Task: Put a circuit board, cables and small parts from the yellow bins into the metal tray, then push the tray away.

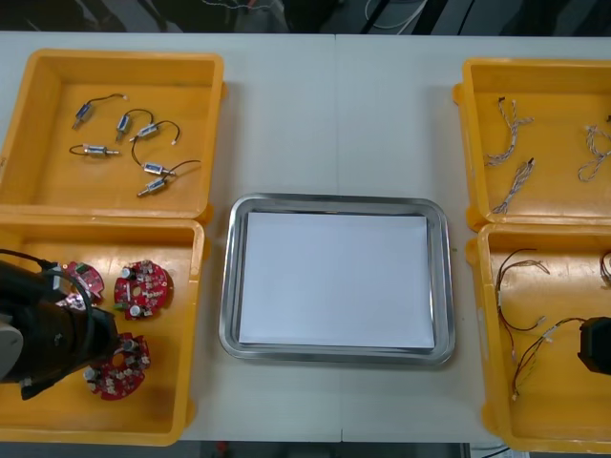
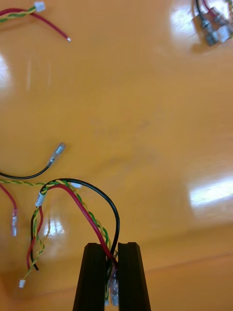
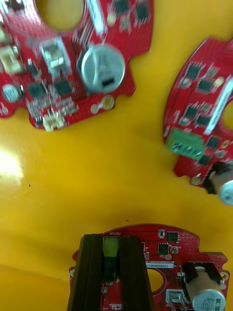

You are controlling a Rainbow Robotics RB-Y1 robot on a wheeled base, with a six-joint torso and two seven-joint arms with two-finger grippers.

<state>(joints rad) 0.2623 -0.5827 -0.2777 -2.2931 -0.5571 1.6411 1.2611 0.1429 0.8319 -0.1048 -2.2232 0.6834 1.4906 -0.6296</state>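
1. Left wrist view: left gripper is clamped narrowly on a board, pinching its green part. Lift straight up, clear of neighbouring boards.
2. Right gripper is almost closed on a cable; raise slowly, as its loops may snag.
3. Tray lies well apart, between the bins.

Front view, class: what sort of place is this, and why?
Probably an electronics kitting bench: yellow bins sort red circuit boards, cables and small metal parts around a metal tray. In the near bins, the left gripper clamps a circuit board, the right gripper a cable.
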